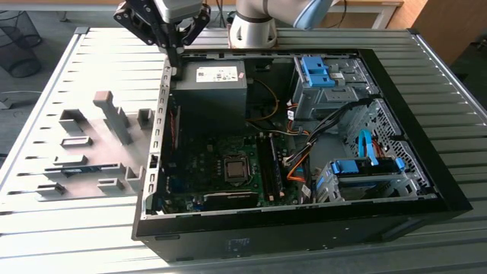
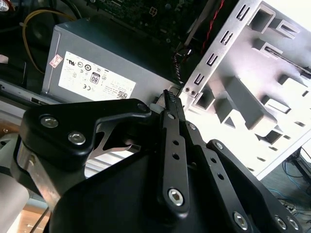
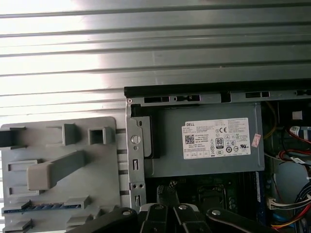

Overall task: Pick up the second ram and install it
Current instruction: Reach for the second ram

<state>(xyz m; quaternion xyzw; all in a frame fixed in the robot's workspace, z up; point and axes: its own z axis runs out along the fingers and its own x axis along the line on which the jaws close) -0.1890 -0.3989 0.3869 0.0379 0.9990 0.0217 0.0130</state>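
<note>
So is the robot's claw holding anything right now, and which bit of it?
Nothing, it seems. The gripper looks shut and empty; the second ram lies in the grey holder beside the computer case.

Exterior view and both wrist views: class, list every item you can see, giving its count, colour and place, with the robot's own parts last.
Table: one, silver slatted metal, under everything.
Computer case: one, black, open, lying on the table.
Power supply: one, grey with white label, in the case corner nearest the hand.
Motherboard: one, dark green, on the case floor.
Drive-bay clips: at least two, bright blue, on the drive cages at the exterior view's right.
Fixture plate: one, grey, with slotted blocks, on the table beside the case.
RAM stick: one, blue-green, lying in a fixture slot.
Waste bin: one, black mesh, beyond the table.
Robot arm: one, silver-white, behind the case.
Hand: one, black, shut, empty, above the case wall.
</note>
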